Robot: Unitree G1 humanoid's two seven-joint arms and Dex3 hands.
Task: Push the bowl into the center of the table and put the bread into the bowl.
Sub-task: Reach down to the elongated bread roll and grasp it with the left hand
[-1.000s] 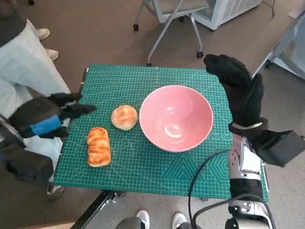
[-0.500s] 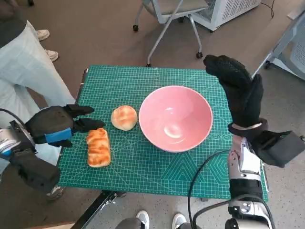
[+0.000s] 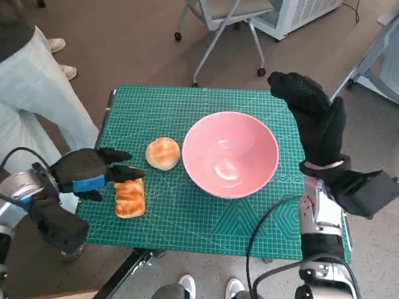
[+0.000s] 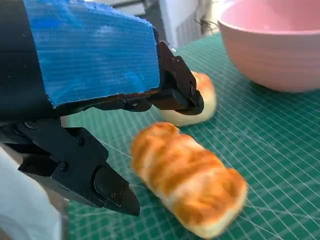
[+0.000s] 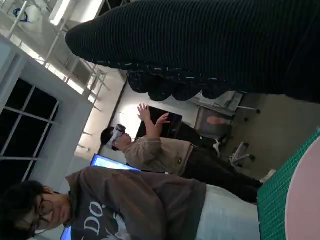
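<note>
Moved in over the long bread, left robot hand hovers, fingers spread, holding nothing.

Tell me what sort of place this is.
Probably a lab or office workspace, not a kitchen. The bread and bowl sit on a green cutting mat, a wheeled chair stands on the bare floor, and the right wrist view shows a person wearing a headset.

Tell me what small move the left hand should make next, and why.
Probably lower the left hand and close its fingers on the long bread. The hand hovers open over that loaf's far end, not yet gripping, and the pink bowl already sits near the table's middle, empty.
</note>
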